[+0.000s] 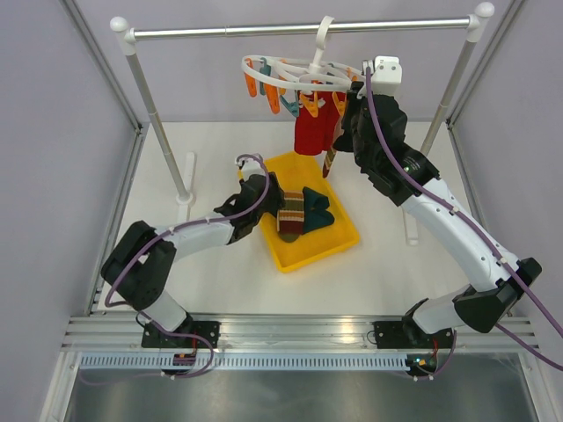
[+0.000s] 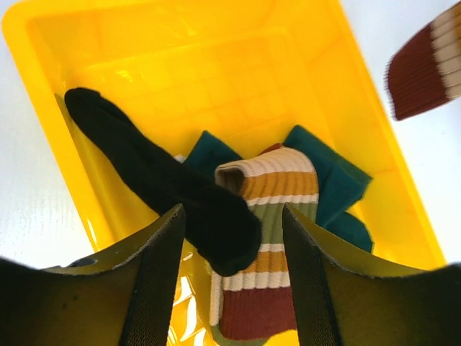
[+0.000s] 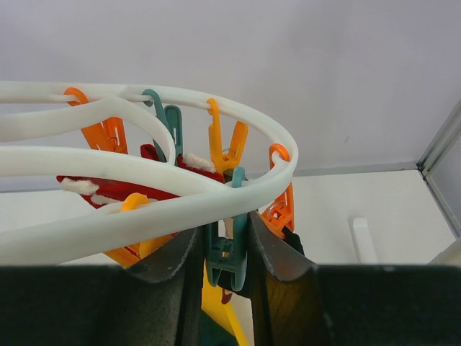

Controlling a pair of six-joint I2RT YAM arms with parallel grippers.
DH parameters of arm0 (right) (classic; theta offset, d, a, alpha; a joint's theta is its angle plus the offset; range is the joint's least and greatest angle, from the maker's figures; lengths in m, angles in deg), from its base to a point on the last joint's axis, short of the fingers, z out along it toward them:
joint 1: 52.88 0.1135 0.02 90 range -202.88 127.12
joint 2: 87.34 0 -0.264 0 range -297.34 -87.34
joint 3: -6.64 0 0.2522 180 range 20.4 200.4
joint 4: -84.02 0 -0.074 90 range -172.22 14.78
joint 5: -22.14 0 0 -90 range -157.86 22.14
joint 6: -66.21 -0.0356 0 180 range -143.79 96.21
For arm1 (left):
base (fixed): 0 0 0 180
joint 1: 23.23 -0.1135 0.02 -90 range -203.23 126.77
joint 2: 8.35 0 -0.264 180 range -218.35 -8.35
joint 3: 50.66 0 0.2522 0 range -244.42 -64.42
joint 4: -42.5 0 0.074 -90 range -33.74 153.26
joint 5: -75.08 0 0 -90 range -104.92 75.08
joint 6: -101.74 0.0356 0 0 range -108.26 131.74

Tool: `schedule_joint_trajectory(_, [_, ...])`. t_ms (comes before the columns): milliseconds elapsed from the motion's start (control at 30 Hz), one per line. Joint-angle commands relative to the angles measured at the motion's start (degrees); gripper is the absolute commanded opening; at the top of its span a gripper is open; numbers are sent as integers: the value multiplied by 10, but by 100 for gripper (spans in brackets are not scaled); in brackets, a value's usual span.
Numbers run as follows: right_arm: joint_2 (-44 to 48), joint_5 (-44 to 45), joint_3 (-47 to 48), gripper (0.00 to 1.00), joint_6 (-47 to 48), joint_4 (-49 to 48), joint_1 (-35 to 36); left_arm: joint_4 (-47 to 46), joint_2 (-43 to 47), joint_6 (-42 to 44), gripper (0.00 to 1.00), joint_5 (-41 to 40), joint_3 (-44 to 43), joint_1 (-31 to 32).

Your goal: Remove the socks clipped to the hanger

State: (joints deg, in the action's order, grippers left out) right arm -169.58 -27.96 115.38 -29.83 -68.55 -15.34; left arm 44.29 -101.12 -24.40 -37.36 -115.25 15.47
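L claw [image 2: 232,223] is released: its two dark fingers stand apart low over a yellow rectangular plastic tray [image 2: 216,50]. The toe end of a limp black sock [image 2: 155,176] lies btwn them, not pinched; can't tell if it brushes either pad. The black sock runs diagonally across the tray floor and lies over a tan/orange/green/maroon striped sock [image 2: 270,216]. A dark teal sock [image 2: 335,180] sits under and beside the striped one, so 3 socks are in the tray.

R claw [image 3: 225,241] is up at the white plastic oval ring hanger [image 3: 108,234], clenched on a teal plastic clip [image 3: 227,267] that dangles from the ring's near edge, w/ fingers pressing both its sides. Orange plastic clips [image 3: 227,144] hang just beside it.

Top view: the hanger's hook sits over a long metal rail [image 1: 264,29] at the rear of the white table [image 1: 220,158]. A bright red sock [image 1: 312,130] hangs clipped under the ring. A maroon/cream striped sock [image 1: 332,164] dangles next to it, right by the R claw, above the tray's far corner.
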Motion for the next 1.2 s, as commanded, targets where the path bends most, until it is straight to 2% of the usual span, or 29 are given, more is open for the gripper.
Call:
schedule_joint_trajectory(0, [15,-1,4,1,-3,-15,-1,-12,56,13,61,22,-14,1])
schedule_joint_trajectory(67, [16,-1,4,1,-4,-15,-1,-28,72,24,61,41,-14,7])
schedule_joint_trajectory(200, [18,1,-1,1,-5,-14,-1,-128,99,72,62,119,-9,30])
schedule_joint_trajectory(300, [22,3,-4,1,-7,-14,-1,-147,71,138,63,125,-64,84])
schedule_joint_trajectory(433, [29,2,-5,1,-12,-8,-1,-154,4,192,65,73,-159,149])
schedule_joint_trajectory(633, [36,-3,-4,1,-19,4,-1,-201,-85,238,70,-37,-264,183])
schedule_joint_trajectory(800, [40,-6,-4,1,-21,10,-1,-202,-144,283,71,-51,-340,187])
schedule_joint_trajectory(1167, [37,-17,2,1,-32,17,0,-213,-213,307,71,-70,-414,191])
